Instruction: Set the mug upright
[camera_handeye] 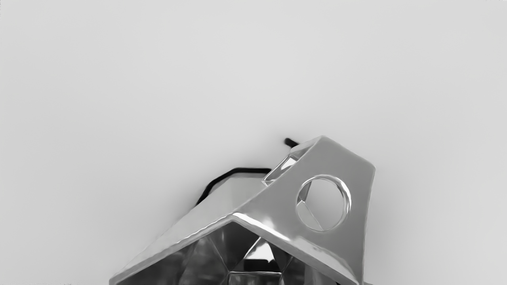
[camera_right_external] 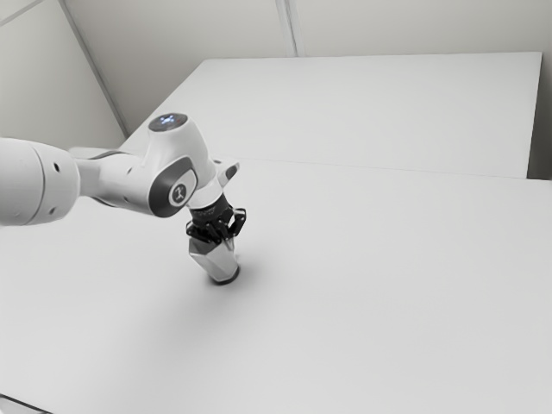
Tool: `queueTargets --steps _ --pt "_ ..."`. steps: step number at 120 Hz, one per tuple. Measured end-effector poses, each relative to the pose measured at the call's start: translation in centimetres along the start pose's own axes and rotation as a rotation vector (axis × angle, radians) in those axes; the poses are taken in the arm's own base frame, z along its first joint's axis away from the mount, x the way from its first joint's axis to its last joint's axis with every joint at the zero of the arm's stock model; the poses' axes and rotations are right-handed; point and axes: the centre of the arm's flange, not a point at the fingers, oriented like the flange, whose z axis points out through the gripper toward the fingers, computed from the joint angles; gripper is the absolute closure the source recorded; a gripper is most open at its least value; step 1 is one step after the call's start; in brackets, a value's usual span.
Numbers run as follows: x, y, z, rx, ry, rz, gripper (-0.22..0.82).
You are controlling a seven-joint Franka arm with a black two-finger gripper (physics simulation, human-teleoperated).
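Gripper (camera_right_external: 217,231) is seen left of centre in the exterior view, right at the mug's top; whether anything is gripped cannot be told. Mug (camera_right_external: 221,262) is placed just below it, mouth (camera_handeye: 206,257) turned up, dark base (camera_right_external: 228,279) down by the table (camera_right_external: 388,302), slight lean suspected. Righting judged mostly done; flat seating unconfirmed, release and retreat left to be done.

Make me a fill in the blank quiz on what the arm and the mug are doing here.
The arm enters from the exterior view's ____.
The gripper is at the mug's ____ end, not its base.
The hole through the handle is ____.
The base's edge is colored ____.

Missing words: left; open; round; black.
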Motion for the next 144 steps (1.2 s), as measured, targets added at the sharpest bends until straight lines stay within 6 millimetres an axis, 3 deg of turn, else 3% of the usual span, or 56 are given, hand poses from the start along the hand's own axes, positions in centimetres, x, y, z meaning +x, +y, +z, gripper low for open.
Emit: queueTargets --steps 12,37,60,105,117,144 --pt "-0.1 0.1 0.1 0.002 -0.002 -0.024 0.78" --pt "0.4 0.3 -0.5 -0.007 0.007 -0.049 0.34" --pt "0.8 0.6 -1.7 -0.01 0.008 -0.059 0.14" --pt "0.8 0.7 -4.2 -0.018 -0.015 -0.061 0.02" --pt "1.3 1.1 -6.5 -0.032 -0.005 -0.044 0.01" --pt "2.3 1.8 -13.8 -0.056 0.027 0.091 0.01"
